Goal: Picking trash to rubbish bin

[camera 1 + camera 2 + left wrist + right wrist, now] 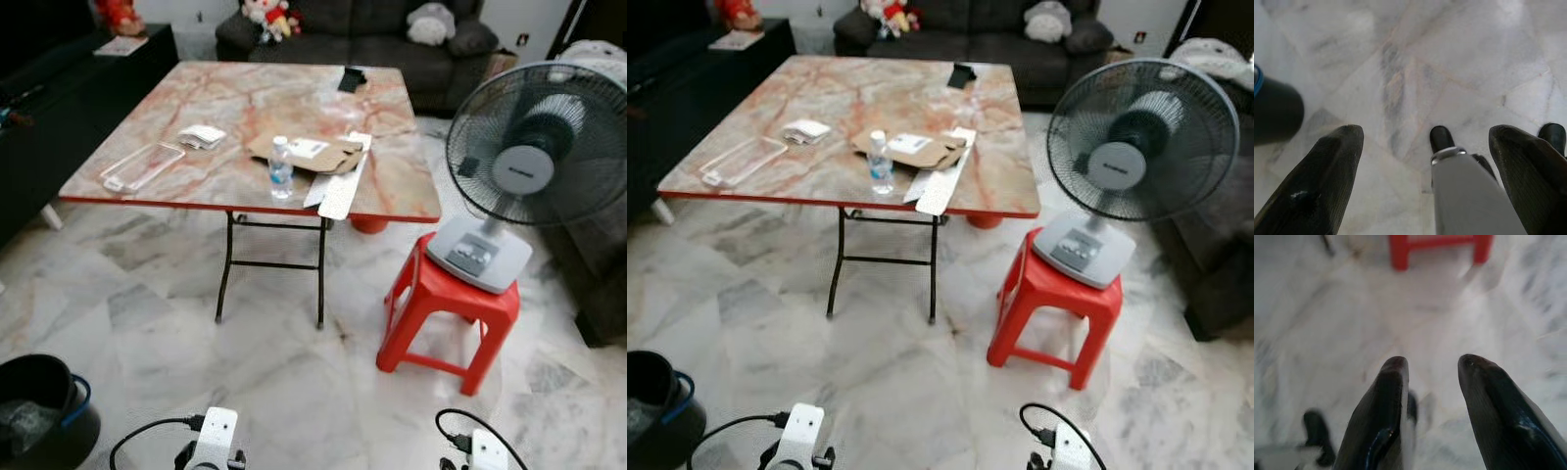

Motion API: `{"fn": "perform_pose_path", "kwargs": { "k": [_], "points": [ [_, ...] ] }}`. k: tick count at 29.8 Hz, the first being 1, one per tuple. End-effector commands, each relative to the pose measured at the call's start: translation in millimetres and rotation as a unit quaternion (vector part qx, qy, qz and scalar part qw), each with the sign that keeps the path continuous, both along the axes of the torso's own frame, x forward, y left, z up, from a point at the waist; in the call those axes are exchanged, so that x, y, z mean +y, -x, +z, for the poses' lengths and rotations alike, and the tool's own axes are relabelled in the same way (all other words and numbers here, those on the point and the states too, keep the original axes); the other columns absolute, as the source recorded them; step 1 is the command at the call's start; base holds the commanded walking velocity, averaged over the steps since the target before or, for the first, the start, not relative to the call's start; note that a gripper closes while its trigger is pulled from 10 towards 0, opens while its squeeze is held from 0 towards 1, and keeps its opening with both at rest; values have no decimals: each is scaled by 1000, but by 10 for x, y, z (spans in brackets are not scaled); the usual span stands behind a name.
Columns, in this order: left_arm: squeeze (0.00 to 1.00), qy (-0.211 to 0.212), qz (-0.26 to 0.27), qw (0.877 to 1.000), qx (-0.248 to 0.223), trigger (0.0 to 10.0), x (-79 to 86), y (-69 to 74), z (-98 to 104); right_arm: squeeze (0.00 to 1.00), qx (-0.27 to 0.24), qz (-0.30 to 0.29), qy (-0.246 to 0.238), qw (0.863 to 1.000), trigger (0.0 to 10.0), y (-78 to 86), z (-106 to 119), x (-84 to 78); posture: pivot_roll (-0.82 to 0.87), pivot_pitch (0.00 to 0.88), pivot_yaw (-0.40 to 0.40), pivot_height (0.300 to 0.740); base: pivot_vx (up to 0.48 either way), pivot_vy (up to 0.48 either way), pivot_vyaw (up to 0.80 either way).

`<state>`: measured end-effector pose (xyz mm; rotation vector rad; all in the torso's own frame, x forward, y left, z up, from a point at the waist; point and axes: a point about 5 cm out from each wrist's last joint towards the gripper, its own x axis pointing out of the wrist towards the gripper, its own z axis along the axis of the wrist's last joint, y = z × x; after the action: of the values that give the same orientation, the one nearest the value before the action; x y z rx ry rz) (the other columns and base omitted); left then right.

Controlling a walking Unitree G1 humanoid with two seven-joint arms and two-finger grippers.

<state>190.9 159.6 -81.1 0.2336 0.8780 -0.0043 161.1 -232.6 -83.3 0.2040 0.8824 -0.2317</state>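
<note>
Living room, marble floor; folding table [196, 191] ahead of you. Trash: water bottle [281, 168] upright at table's near edge, flattened cardboard [318, 154] just behind. Rubbish bin [39, 416] near-left of table. Left gripper [1425, 161] wide, empty; right gripper [1432, 396] parted, empty; both low, well short of table.

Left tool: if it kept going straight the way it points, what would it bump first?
Probably the marble floor. The left tool hangs open, pointing down at bare tiles; the black bin sits off to the side.

marble floor [294, 392], folding table [245, 108], dark sofa [362, 29]
</note>
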Motion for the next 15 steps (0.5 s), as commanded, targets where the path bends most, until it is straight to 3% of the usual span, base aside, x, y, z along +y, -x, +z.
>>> {"fn": "perform_pose_path", "kwargs": {
  "k": [1, 6, 15],
  "points": [
    [0, 1, 5, 1000, 5, 10000, 10, 12, -8, 0, -18, 2, 7, 1000, 10000, -68, 48, -45, -72, 0, -61, 740, 0, 0, 531],
    [0, 1, 6, 1000, 6, 10000, 4, 21, -13, 0, -3, -5, 8, 1000, 10000, -3, 25, -87, -68, 0, -65, 740, 0, 0, 749],
    [0, -1, 16, 1000, 6, 10000, 38, 30, -15, 0, 14, 3, 13, 1000, 10000, 59, -3, -96, -56, 0, -70, 740, 0, 0, 62]
  ]
}}
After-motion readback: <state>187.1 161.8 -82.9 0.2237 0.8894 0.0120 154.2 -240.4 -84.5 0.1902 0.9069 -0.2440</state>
